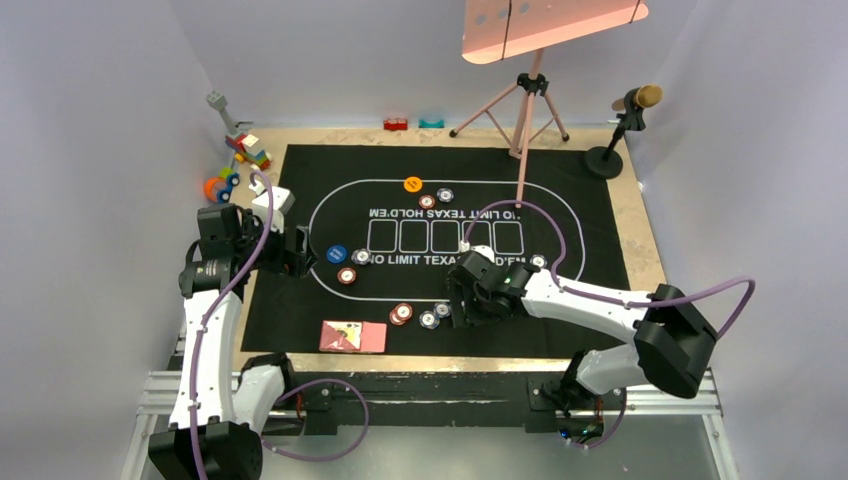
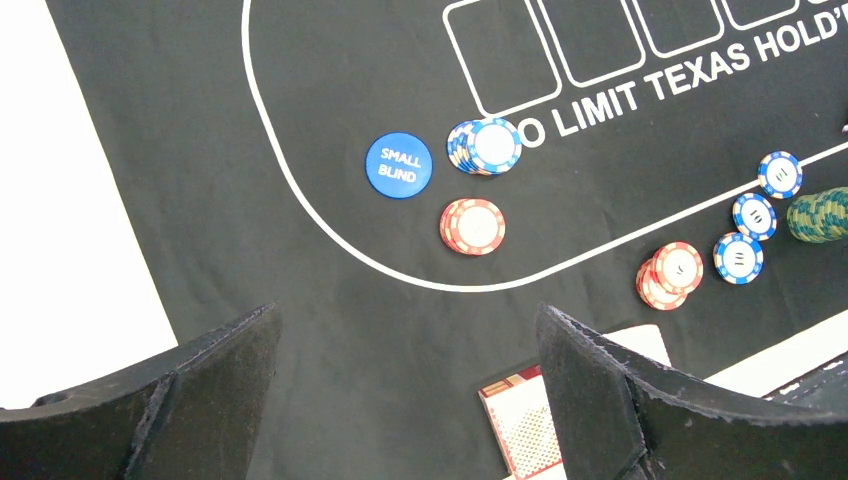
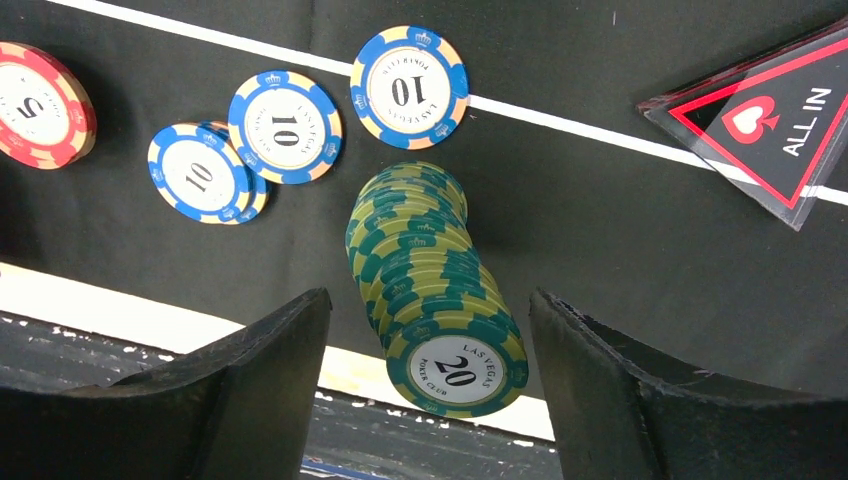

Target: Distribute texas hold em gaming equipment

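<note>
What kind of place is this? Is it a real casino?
Probably not: it looks like a robot test booth. Plain white walls close in a table, a left arm and a right arm are bolted at its near edge, and a poker mat with chips lies on it.

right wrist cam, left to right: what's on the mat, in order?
red 5 chip → overlapped blue 10 pair → single blue 10 chip → green 20 stack → ALL IN triangle. Another blue 10 chip lies right above the stack, so it is left out.

Lab test booth: white walls (image 1: pixel 90 120), pink tripod (image 1: pixel 524 110), microphone stand (image 1: pixel 618 130), aluminium frame (image 1: pixel 160 398).
</note>
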Controlling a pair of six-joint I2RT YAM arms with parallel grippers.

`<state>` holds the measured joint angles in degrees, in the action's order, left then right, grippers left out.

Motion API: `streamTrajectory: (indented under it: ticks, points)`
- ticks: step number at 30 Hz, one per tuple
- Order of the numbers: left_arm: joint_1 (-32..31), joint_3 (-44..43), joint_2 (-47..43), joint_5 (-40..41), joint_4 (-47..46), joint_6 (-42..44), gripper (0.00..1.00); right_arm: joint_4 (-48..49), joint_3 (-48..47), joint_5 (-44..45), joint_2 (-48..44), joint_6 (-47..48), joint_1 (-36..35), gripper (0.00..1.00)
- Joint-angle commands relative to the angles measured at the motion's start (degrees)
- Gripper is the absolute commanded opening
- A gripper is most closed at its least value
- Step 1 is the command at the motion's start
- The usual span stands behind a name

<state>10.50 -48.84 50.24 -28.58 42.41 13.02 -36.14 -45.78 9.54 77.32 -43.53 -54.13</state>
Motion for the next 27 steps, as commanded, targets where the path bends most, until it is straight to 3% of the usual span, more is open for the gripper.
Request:
streamTrajectory:
  ticks: [1, 9, 16, 27]
  points:
    - [0.53, 0.32, -0.46, -1.30, -2.04, 0.44, 1.00, 1.82, -1.39, 2.11, 0.23, -0.94, -0.29, 0.73]
    - [0.56, 0.38, -0.57, -1.30, -1.98, 0.48, 1.00, 1.69, -2.37, 2.97, 0.33, -0.37, -0.36, 0.57]
    - [0.54, 0.41, -0.62, -1.30, -2.03, 0.51, 1.00, 1.45, -2.46, 3.34, -0.26, -0.33, -0.36, 0.29]
    - [0.49, 0.41, -0.83, -1.39, -1.99, 0.52, 1.00, -2.08, -6.62, 5.27, -3.13, 0.96, -0.45, 0.08]
